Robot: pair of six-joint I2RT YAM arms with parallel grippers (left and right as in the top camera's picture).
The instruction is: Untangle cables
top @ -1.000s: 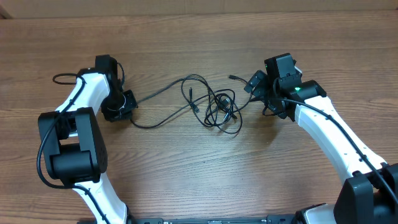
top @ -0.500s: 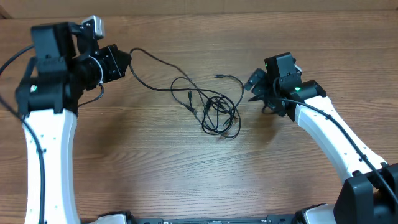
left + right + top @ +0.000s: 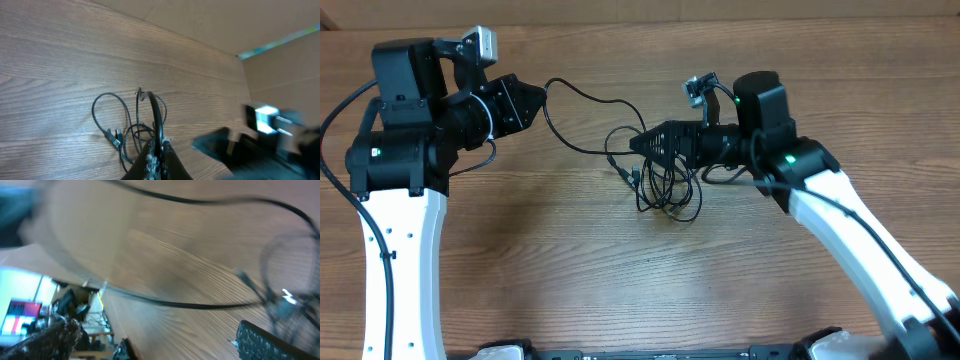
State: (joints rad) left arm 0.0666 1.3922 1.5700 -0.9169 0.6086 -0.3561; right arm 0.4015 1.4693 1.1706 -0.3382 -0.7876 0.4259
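Note:
The cables [image 3: 665, 180] are thin black cords in a loose tangle at the table's middle. One strand runs up and left from the tangle to my left gripper [image 3: 538, 100], which is raised and shut on that strand. In the left wrist view the strand [image 3: 156, 112] rises from the tangle into my left gripper [image 3: 159, 150]. My right gripper [image 3: 645, 143] is open and points left, just above the tangle's top edge. The right wrist view is blurred; my right gripper [image 3: 160, 340] shows spread fingers with bare table between them and black strands [image 3: 200, 305] ahead.
The wooden table [image 3: 620, 280] fills the overhead view. A thicker black wire [image 3: 335, 105] loops by the left arm. The right arm's white link [image 3: 860, 240] lies across the right side of the table.
My left gripper lifted a cable strand up off the table. My right gripper swung left from the tangle's right side to just above the tangle.

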